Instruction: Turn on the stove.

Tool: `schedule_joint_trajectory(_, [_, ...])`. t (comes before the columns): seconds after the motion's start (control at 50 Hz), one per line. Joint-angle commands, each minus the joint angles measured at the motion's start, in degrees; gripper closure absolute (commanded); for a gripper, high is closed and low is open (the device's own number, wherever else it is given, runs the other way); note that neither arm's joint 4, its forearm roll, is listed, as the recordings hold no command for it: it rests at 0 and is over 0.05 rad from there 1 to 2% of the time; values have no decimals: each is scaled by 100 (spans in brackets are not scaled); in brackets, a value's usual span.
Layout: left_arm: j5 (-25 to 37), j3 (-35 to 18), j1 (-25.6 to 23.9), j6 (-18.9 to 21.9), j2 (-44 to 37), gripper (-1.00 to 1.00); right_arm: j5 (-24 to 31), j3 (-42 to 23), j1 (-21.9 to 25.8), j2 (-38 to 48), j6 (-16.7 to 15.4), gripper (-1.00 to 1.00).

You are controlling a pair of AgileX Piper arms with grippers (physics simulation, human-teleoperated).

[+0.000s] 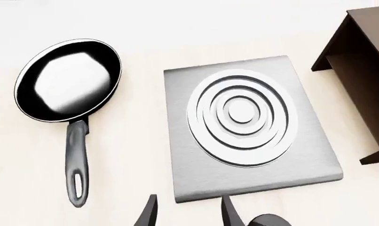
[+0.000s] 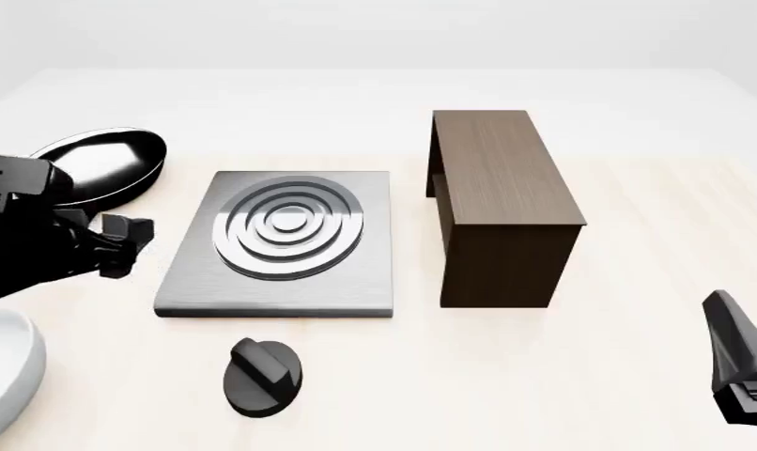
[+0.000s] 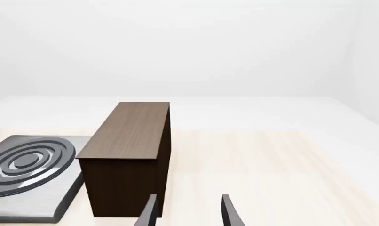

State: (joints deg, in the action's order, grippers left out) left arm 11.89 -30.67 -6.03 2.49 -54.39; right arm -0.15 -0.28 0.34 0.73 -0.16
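The stove (image 2: 285, 246) is a flat brushed-silver slab with raised burner rings, lying mid-table. It also shows in the left wrist view (image 1: 246, 127) and the right wrist view (image 3: 26, 169). Its black ridged knob (image 2: 263, 376) sits on the table just in front of the slab. A dark round edge of it shows in the left wrist view (image 1: 271, 220). My left gripper (image 2: 126, 246) is open and empty, left of the slab and off the table. Its fingers (image 1: 230, 212) are apart. My right gripper (image 2: 739, 362) is open and empty at the near right, far from the stove.
A black frying pan (image 2: 103, 162) lies at the back left, partly behind my left arm. It is seen whole in the left wrist view (image 1: 67, 80). A dark brown wooden cabinet (image 2: 504, 202) stands right of the stove. A pale rounded dish edge (image 2: 0, 376) shows at the near left.
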Motion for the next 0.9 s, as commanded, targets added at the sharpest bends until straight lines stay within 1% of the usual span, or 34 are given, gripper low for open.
schedule_joint_trajectory(0.02, [-371,168,332,123,-32,-100,1,3,6,-3,-3,-100])
schedule_joint_trajectory(0.22, [-329,-69,504,113,-49,-100,1,3,7,-2,-4,-100])
schedule_joint_trajectory(0.3, [-287,-260,621,70,-89,-100,1,3,7,-2,-6,-100])
schedule_joint_trajectory(0.58, [-303,-795,1013,-25,-509,-100,1,3,7,-2,-2,-100])
schedule_joint_trajectory(0.9, [-262,-923,1099,-110,-557,-100,1,3,7,-2,-5,-100])
